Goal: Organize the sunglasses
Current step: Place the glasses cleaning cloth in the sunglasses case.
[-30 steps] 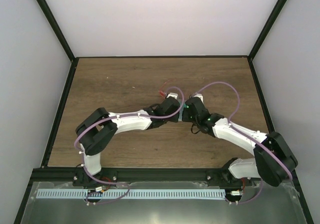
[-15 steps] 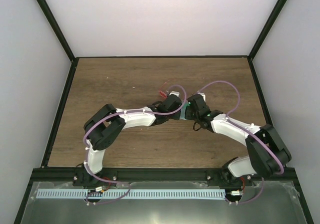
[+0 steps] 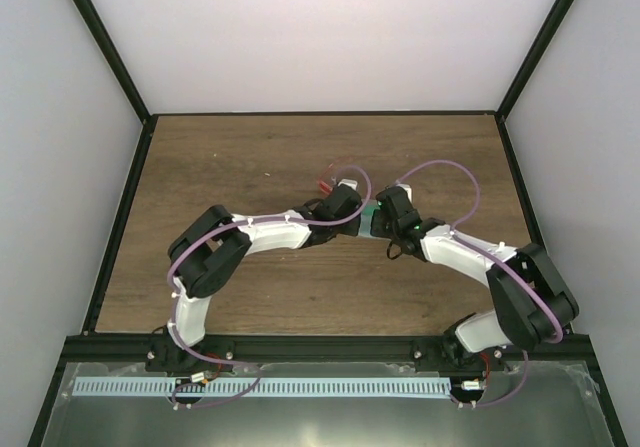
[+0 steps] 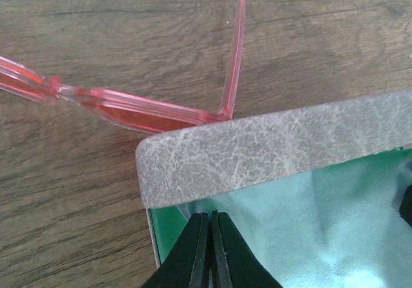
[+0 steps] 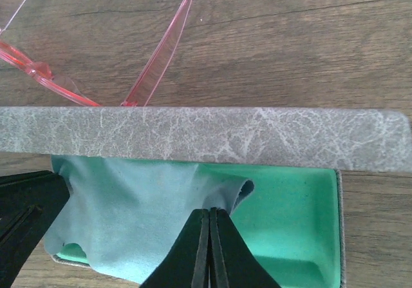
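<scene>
The sunglasses (image 4: 129, 111), thin red frame and arms, lie unfolded on the wood just beyond the open grey case (image 4: 270, 149). In the top view the sunglasses (image 3: 325, 182) peek out behind the left wrist. A pale blue cloth (image 5: 129, 217) lies inside the case's green lining (image 5: 290, 217), under the raised lid (image 5: 206, 136). My left gripper (image 4: 210, 216) is shut on the cloth's left corner. My right gripper (image 5: 209, 212) is shut, pinching a curled fold of the cloth's right edge. Both grippers meet over the case (image 3: 368, 222) at mid-table.
The left arm's black fingers (image 5: 26, 204) show at the lower left of the right wrist view, close to my right gripper. Brown wooden table (image 3: 230, 157) extends all round, bounded by white walls and black frame posts (image 3: 525, 67).
Both arms have shifted slightly, elbows drawing inward and the wrists edging a little away from the bases. Both grippers have stayed shut over the case.
</scene>
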